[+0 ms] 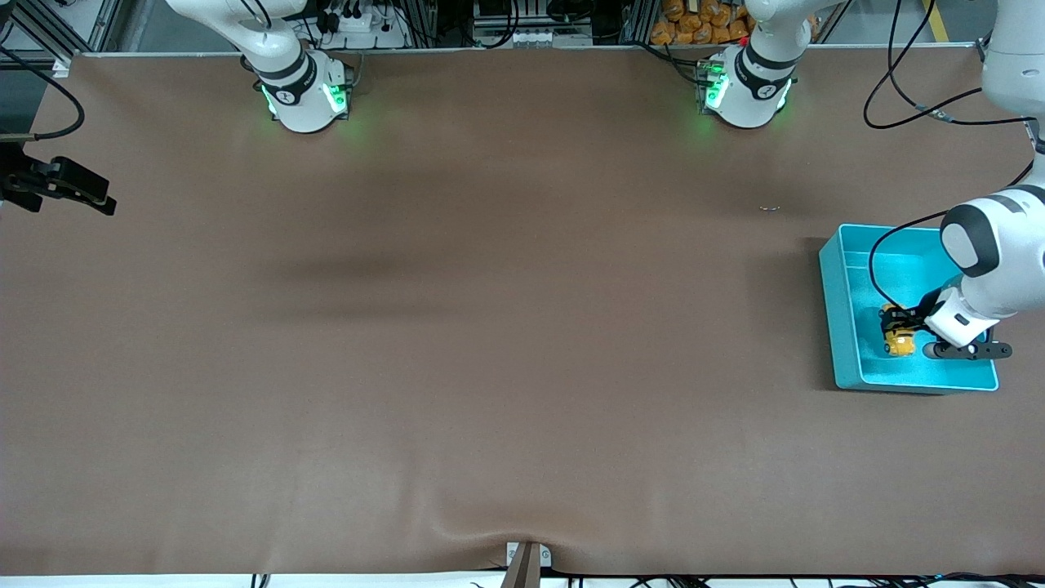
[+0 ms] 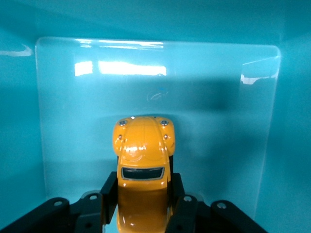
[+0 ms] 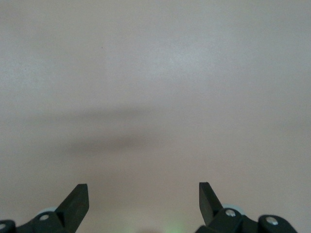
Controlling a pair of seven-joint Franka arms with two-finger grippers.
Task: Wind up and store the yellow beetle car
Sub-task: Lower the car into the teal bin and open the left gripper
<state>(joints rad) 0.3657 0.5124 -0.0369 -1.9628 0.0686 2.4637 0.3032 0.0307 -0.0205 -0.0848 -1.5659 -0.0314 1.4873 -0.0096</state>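
Note:
The yellow beetle car (image 1: 900, 341) is a small glossy yellow-orange toy inside the teal bin (image 1: 833, 310) at the left arm's end of the table. My left gripper (image 1: 898, 322) reaches down into the bin and is shut on the car. In the left wrist view the black fingers (image 2: 108, 191) clamp both sides of the car (image 2: 143, 145), low over the bin's floor (image 2: 218, 121). I cannot tell whether the wheels touch the floor. My right gripper (image 3: 143, 194) is open and empty above bare brown table, and the right arm waits.
The bin's walls (image 2: 19, 121) stand well away from the car, with open floor between. Both arm bases (image 1: 306, 94) glow green along the table's top edge. A black device (image 1: 61, 184) sticks in at the right arm's end of the table.

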